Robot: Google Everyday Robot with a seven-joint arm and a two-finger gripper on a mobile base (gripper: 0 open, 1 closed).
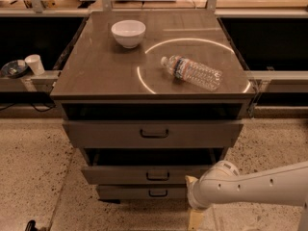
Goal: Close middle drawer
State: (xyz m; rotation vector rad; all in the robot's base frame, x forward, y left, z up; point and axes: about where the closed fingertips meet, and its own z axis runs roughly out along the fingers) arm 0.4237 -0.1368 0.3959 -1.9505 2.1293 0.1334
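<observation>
The middle drawer (144, 174) is a grey-brown front with a small dark centre handle, below the wider top drawer front (153, 134). It stands a little way out of the cabinet, with a dark gap above it. My gripper (195, 214) is at the end of the white arm (250, 186) coming in from the right. It sits low, just in front of the right end of the middle and lowest drawer fronts, and the arm's wrist covers the right ends of both.
The lowest drawer front (139, 192) is below. On the cabinet top lie a white bowl (128, 32) and a plastic water bottle (192, 72) on its side. A paper cup (34, 64) stands on the left ledge. Speckled floor surrounds the cabinet.
</observation>
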